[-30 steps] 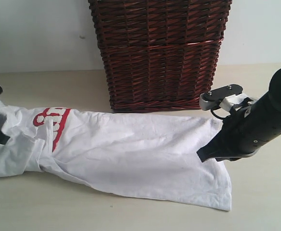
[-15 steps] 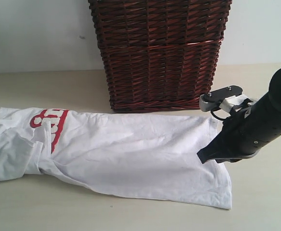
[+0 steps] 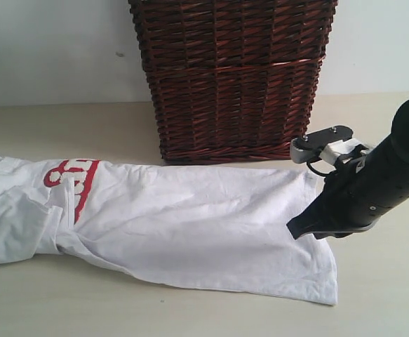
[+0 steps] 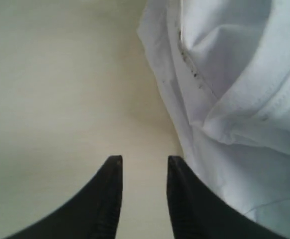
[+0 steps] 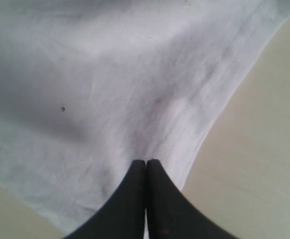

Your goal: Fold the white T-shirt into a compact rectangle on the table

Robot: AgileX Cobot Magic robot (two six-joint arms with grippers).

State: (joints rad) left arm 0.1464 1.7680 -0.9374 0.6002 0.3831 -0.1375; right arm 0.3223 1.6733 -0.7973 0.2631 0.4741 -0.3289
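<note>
- nearest the exterior camera a bare strip of the pale surface is seen. the white t-shirt is laid flat on it just behind, stretched from the left edge of the picture to right of the middle.
- the shirt's hem end is turned to the right and its chest end to the left, where red lettering is partly hidden by a fold. a sleeve is bunched at the far left.
- the right fingers are placed at the hem end of the shirt. from the exterior view it cannot be told how they stand.
- that is settled by the right wrist view alone: the fingers are pressed tight together with no gap. cloth beside the stitched hem is gathered up into their tips, so a pinch of the shirt is held.
- a tiny dark speck on the cloth is shown only there.
- the left fingers are not caught by the exterior view at all. in the left wrist view they are seen parted by a narrow gap, with nothing between them, over bare surface just beside the shirt's folded edge. whether the cloth is touched cannot be told.
- behind the shirt a dark wicker basket is stood on the surface, close to the cloth's far edge. it is seen in neither wrist view.
- farthest back a plain pale wall is seen.
</note>
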